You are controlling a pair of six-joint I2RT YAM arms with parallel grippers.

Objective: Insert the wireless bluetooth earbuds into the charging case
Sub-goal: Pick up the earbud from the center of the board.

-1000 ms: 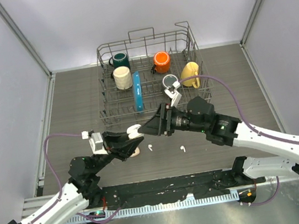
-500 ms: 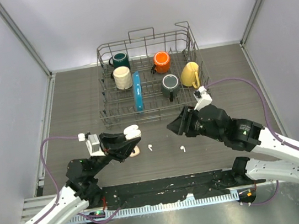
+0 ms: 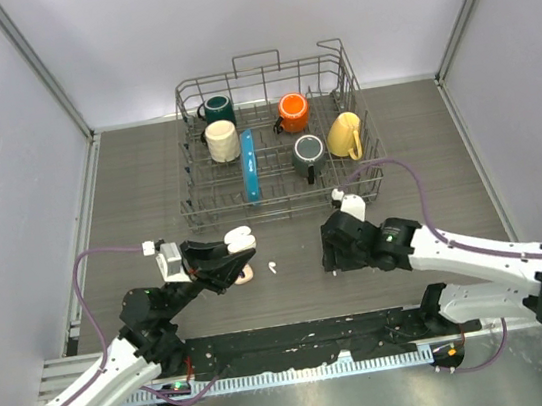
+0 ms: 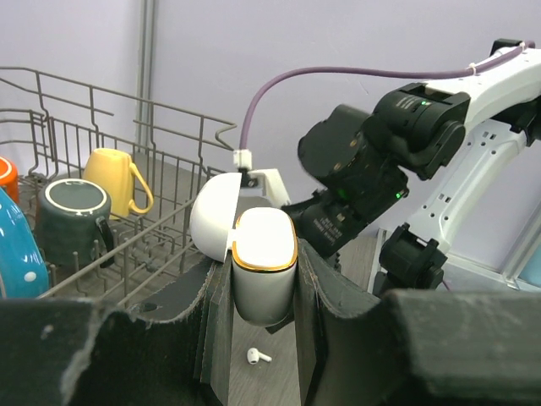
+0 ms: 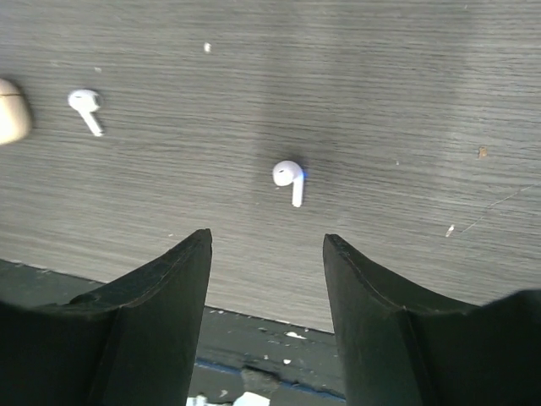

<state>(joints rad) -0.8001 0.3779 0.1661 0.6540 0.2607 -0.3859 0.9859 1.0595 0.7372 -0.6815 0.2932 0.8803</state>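
While the left gripper [image 3: 230, 256] clamps its 2 fingers tight on the charging case [image 4: 264, 260], the white case stands upright with its gold-rimmed lid swung open. What lies inside it is hidden from every view. The right gripper [image 5: 266, 245] points down at the table [image 3: 138, 191] with its fingers spread wide and nothing between them. 1 white earbud [image 5: 290, 179] lies flat on the wood just ahead of that gap, touching neither finger. A 2nd white earbud [image 3: 272, 265] lies apart from it, towards the left arm. Just beyond that one, under the left gripper, sits a pale beige item [image 3: 247, 275], too hidden to tell what it is.

Across the table stands a wire dish rack [image 3: 198, 188] holding 5 mugs: a dark green mug [image 3: 217, 108], a cream mug [image 3: 223, 141], an orange mug [image 3: 292, 111], a grey mug [image 3: 308, 150] and a yellow mug [image 3: 344, 134]. A blue plate [image 3: 250, 166] stands on edge in the rack between the cream mug and the grey mug.

Grey-brown wood grain covers the tabletop, a black strip [image 3: 300, 340] runs along its near edge, and pale walls [image 3: 225, 18] enclose it on 3 sides.
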